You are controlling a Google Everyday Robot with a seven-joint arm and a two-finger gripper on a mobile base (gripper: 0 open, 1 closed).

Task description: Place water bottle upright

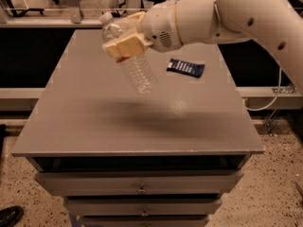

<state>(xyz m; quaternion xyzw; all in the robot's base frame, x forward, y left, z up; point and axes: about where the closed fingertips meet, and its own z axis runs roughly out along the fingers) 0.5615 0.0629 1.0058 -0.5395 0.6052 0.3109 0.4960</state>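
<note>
The water bottle (134,65) is a clear ribbed plastic bottle with a white cap at its upper left end. It hangs in the air above the grey table (94,122), tilted with the cap up and to the left and its base down and to the right. My gripper (124,42) is shut on the bottle around its label part, with tan fingers (127,47) clamped across it. The white arm reaches in from the upper right.
A dark blue snack packet (185,67) lies flat on the table right of the bottle. The table top has drawers (141,188) below its front edge. A black shoe (9,215) shows on the floor at the lower left.
</note>
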